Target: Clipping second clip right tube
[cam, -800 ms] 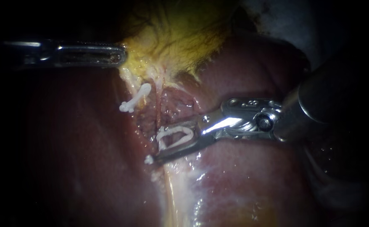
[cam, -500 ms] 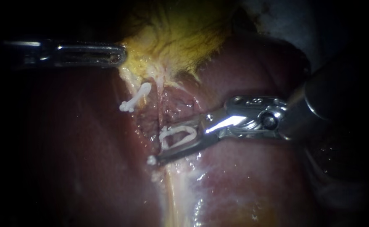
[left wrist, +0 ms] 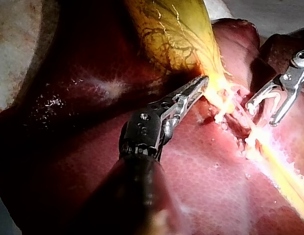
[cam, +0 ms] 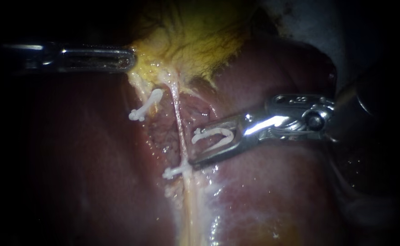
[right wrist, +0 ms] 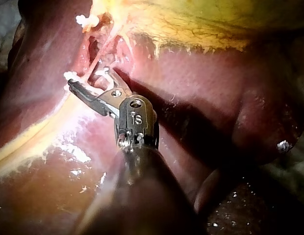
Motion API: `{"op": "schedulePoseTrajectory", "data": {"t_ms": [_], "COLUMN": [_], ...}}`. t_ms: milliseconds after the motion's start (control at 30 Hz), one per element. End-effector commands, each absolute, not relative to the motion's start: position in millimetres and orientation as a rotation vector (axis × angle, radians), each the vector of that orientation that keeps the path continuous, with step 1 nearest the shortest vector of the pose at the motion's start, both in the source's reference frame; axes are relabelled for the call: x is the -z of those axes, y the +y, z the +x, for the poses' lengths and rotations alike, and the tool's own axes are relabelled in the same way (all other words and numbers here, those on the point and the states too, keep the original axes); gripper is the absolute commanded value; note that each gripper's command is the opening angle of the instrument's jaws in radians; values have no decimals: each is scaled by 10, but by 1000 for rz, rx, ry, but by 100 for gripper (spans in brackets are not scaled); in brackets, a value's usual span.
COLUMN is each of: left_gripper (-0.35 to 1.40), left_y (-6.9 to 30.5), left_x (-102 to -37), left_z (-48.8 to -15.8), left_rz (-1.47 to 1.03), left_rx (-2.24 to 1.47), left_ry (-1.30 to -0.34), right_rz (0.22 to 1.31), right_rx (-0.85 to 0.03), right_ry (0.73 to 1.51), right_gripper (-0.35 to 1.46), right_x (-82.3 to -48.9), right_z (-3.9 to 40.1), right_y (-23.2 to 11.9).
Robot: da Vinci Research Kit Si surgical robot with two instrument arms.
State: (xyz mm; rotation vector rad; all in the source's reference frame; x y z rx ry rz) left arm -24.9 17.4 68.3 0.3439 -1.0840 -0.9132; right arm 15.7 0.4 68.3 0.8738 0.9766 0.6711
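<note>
The right tube point(cam: 178, 118) is found just off the right instrument point(cam: 193, 146) tips, running crosswise. A loaded clip point(cam: 209, 132) is gripped between its spread jaws.

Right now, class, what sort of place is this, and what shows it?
Likely a surgical practice bench: bare liver and gallbladder, the left instrument beside them, the right instrument carrying a white clip near a tube.
</note>
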Motion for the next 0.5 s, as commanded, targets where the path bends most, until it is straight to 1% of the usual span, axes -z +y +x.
{"op": "schedulePoseTrajectory", "data": {"t_ms": [33, 333, 467, 500], "left_gripper": [-35, -35, -35, -35], "left_y": [174, 174, 174, 174], "left_x": [-683, -684, -684, -684], "left_z": [-249, -249, -249, -249], "left_rz": [344, 344, 344, 344], "left_rx": [913, 913, 913, 913], "left_ry": [-1084, -1084, -1084, -1084], "right_rz": [872, 851, 848, 868], "right_rx": [-669, -669, -669, -674], "right_ry": [977, 978, 999, 1010], "right_gripper": [53, 56, 57, 57], "right_x": [-685, -713, -724, -726], "right_z": [158, 182, 190, 192], "right_y": [3, -6, -12, -13]}}
